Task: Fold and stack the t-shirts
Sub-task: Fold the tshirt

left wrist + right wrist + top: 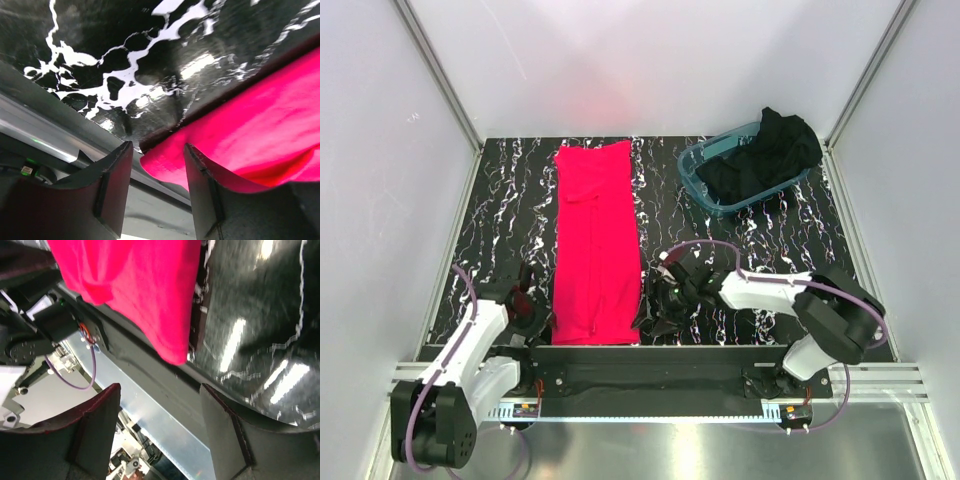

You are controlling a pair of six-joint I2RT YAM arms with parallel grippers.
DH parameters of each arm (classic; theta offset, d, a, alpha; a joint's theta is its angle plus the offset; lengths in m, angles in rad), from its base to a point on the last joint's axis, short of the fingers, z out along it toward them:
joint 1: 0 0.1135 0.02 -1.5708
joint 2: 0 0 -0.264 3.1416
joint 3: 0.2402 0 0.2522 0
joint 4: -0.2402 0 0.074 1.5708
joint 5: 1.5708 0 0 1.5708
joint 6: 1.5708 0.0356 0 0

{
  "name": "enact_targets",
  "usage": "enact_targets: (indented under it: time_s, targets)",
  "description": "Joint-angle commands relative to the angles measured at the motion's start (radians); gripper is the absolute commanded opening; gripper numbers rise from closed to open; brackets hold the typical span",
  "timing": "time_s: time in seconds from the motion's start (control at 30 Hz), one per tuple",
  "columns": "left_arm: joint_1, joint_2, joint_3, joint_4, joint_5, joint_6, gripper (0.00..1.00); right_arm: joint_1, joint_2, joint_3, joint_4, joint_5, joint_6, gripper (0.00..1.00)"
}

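The pinkish-red t-shirt (595,240) lies flat on the black marbled table (510,210), folded into a long narrow strip running from far to near. My left gripper (532,312) is open at the strip's near left corner. In the left wrist view that corner of the red shirt (260,120) lies just beyond the gap between the open left gripper's (157,149) tips. My right gripper (655,312) is open at the near right corner. In the right wrist view the red shirt (140,285) lies just ahead of the empty right gripper (160,389). The black t-shirt (765,152) lies crumpled in the tub.
A clear teal plastic tub (698,170) stands at the far right of the table. A metal rail (650,375) with the arm bases runs along the near edge; it also shows in the right wrist view (150,405). White walls enclose the left, back and right.
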Motion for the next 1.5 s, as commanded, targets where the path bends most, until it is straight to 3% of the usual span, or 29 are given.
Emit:
enact_targets:
  time_s: [0.0,0.23,0.43,0.77,0.83,0.97,1.07,1.13,1.17,1.2,1.23,1.47]
  targets:
    - [0.004,-0.028,-0.015,0.040,0.042,-0.017,0.49,0.010,0.045,0.048,0.068,0.002,0.021,0.72]
    - [0.004,-0.114,-0.057,0.054,0.065,-0.031,0.58,0.009,0.117,0.020,0.173,-0.021,0.073,0.72]
    - [0.004,-0.134,-0.086,0.079,0.100,0.001,0.58,0.010,0.161,0.015,0.220,-0.034,0.122,0.72]
    - [0.002,-0.123,-0.098,0.062,0.132,-0.022,0.47,0.013,0.155,0.038,0.139,0.005,0.149,0.69]
    - [0.002,-0.135,-0.100,0.054,0.131,-0.029,0.40,0.016,0.152,0.038,0.111,0.018,0.147,0.68]
    - [0.002,-0.137,-0.101,0.048,0.129,-0.049,0.29,0.035,0.174,0.042,0.119,0.013,0.158,0.54]
    - [0.002,-0.135,-0.100,0.049,0.132,-0.046,0.24,0.053,0.203,0.054,0.126,0.009,0.164,0.52]
    - [0.002,-0.137,-0.100,0.051,0.132,-0.048,0.22,0.058,0.224,0.057,0.152,-0.004,0.175,0.41]
    - [0.002,-0.140,-0.101,0.049,0.135,-0.045,0.19,0.058,0.227,0.057,0.161,-0.017,0.179,0.33]
    - [0.002,-0.142,-0.098,0.049,0.135,-0.043,0.17,0.058,0.226,0.057,0.171,-0.018,0.184,0.19]
    - [0.002,-0.145,-0.095,0.049,0.134,-0.040,0.15,0.059,0.209,0.057,0.171,-0.016,0.184,0.15]
    - [0.002,-0.186,0.018,-0.016,0.100,0.020,0.03,0.059,0.118,0.143,0.005,-0.021,0.121,0.00]
